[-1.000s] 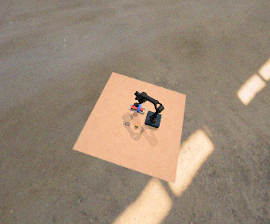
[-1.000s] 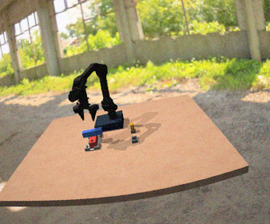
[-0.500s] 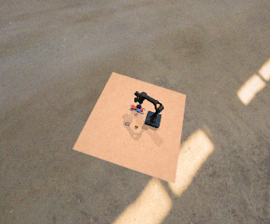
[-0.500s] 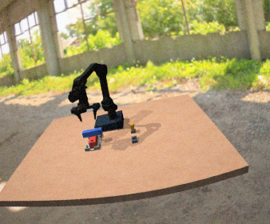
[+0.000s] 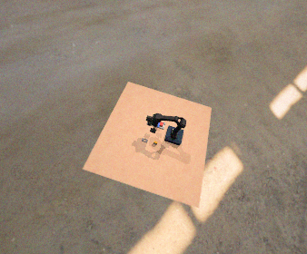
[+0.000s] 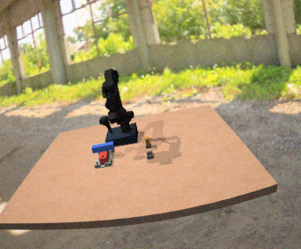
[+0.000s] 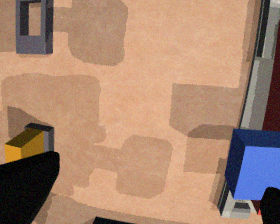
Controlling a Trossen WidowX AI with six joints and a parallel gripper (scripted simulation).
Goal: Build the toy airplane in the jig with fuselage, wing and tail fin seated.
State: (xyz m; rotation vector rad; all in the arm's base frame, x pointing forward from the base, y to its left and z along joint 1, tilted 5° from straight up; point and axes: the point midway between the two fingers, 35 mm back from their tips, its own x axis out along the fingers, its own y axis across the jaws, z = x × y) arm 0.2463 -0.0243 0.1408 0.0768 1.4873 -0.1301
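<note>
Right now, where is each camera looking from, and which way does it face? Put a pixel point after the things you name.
Top: high above, looking down steeply at the wooden board [image 5: 107, 150] [image 6: 185, 196] [image 7: 146, 65]; the whole arm [image 5: 168, 119] [image 6: 112, 100] shows.
Exterior: raised off one side of the board, facing across it towards the arm, with grass and windows behind.
Wrist: on the arm near the gripper, looking down past its two dark fingers at the yellow piece [image 5: 155, 143] [image 6: 148, 141] [image 7: 23, 144] and blue wing [image 6: 102, 147] [image 7: 265, 172].
Top and exterior share the arm and its base [image 5: 173, 136] [image 6: 122, 135].

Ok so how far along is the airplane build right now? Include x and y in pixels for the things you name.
The red fuselage [image 6: 103, 156] looks seated in the gray cradle [image 6: 97, 165], with the blue wing [image 6: 102, 147] [image 7: 263, 170] across its top. The end effector is open, holding nothing. Left to do: the yellow tail fin [image 6: 148, 141] [image 7: 25, 144], standing apart on the table, then moving clear.
</note>
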